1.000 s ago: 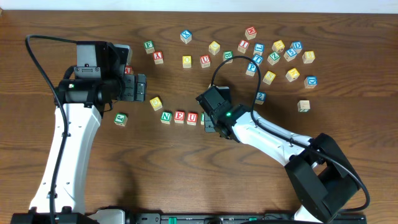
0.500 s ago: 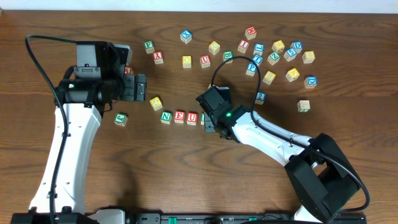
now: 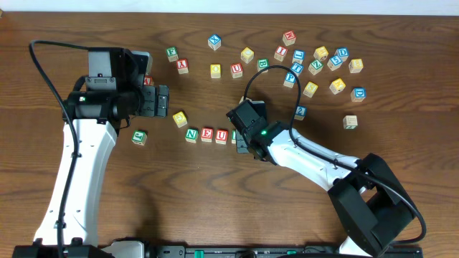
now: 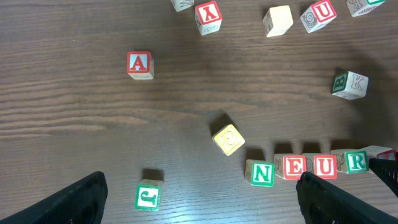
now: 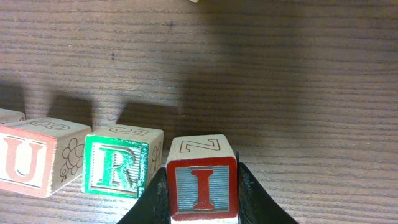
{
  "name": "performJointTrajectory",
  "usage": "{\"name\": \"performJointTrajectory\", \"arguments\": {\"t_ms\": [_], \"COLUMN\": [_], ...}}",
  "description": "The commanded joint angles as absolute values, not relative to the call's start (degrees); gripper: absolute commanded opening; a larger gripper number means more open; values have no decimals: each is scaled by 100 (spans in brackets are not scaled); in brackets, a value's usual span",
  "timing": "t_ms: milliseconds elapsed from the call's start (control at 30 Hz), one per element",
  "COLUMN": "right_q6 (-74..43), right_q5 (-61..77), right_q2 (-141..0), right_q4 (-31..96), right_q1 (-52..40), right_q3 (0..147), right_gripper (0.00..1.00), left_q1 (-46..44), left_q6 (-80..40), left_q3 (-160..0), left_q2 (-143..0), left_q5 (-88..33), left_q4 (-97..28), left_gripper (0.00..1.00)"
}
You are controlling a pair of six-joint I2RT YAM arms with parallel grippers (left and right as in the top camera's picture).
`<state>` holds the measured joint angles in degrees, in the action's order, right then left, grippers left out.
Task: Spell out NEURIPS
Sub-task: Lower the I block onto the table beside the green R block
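- Right hand (image 5: pixel 200 200) is pinching the red I block (image 5: pixel 202 183) just right of the green R block (image 5: pixel 118 167). I can't tell whether it's resting on the tabletop (image 5: pixel 280 93), since the block's underside is getting cut off.
- For a clean drop I'm thinking: keeping the I level with the R, nudging it closer, then opening without twisting.
- N (image 4: pixel 261 173), E (image 4: pixel 293 166) and U (image 4: pixel 324 165) are lining up left of the R.
- Left hand (image 4: pixel 205 202) is hanging wide open, holding nothing.
- Farther back, the loose blocks (image 3: pixel 320 53) are looking too small for reading the last two letters.
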<state>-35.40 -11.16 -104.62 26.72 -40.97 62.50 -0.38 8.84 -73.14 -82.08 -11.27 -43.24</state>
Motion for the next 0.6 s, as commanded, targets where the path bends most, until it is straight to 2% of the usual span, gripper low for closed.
{"name": "performJointTrajectory", "arguments": {"t_ms": [0,100,467,567], "right_q6": [-3511,-3511,-3511,-3511], "right_q5": [-1208,-1212,-1249,-1253], "right_q2": [-10514,-10514,-10514,-10514], "right_q4": [2655,2652,2655,2655], "right_q1": [-4134,-4134,-4134,-4134], "right_q3": [6211,6211,6211,6211], "right_gripper": [17,21,24,27], "left_q1": [-16,-16,-19,-16], "left_q6": [899,899,899,899], "left_q3": [-7432,-7432,-7432,-7432], "left_q2": [-8197,-8197,-8200,-8197], "left_q5": [-1131,-1131,-1131,-1133], "left_q4": [-4324,-4324,-4324,-4324], "left_gripper": [96,96,96,96]}}
